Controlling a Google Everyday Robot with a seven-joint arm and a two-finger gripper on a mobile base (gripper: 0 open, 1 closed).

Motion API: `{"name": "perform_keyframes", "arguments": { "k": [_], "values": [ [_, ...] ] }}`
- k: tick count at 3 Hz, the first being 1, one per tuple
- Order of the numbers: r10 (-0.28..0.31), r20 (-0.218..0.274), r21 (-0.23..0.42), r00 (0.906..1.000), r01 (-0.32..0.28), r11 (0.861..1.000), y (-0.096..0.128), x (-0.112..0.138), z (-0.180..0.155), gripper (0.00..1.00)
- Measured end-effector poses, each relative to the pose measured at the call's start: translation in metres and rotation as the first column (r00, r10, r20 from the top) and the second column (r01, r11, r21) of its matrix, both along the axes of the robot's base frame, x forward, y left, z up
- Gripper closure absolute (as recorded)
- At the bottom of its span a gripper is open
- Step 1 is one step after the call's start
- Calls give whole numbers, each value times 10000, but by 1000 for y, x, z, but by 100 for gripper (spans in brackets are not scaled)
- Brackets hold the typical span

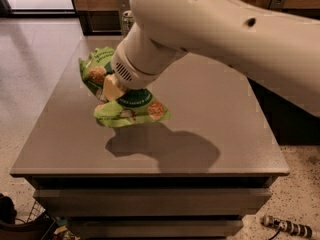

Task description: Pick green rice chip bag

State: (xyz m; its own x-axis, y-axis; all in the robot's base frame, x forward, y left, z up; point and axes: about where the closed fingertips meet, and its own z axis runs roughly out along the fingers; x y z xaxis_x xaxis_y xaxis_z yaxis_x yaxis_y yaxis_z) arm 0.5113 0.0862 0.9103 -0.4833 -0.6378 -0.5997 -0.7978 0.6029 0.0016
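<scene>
The green rice chip bag (132,109) is a crinkled light-green pouch with pictures of round chips. It hangs in the air above the grey table (220,134), folded around my gripper, and its shadow lies on the tabletop below it. My gripper (112,90) is shut on the bag at its middle, at the end of the big white arm (210,29) that comes in from the upper right. One pale finger (111,88) shows against the bag; the other is hidden behind it.
A green drink can (127,20) stands at the table's far edge, partly behind the arm. The table has drawers below its front edge. Cables and a dark object lie on the speckled floor at the lower left, and a power strip (285,227) at the lower right.
</scene>
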Motion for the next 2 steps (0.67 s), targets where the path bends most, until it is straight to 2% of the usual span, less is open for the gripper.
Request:
{"name": "perform_keyframes", "arguments": {
  "k": [1, 2],
  "values": [
    [-30, 855, 1337, 9963, -84, 9910, -44, -2, 43, 100],
    [24, 1231, 1976, 9924, -269, 9799, -67, -2, 64, 100]
  ]
}}
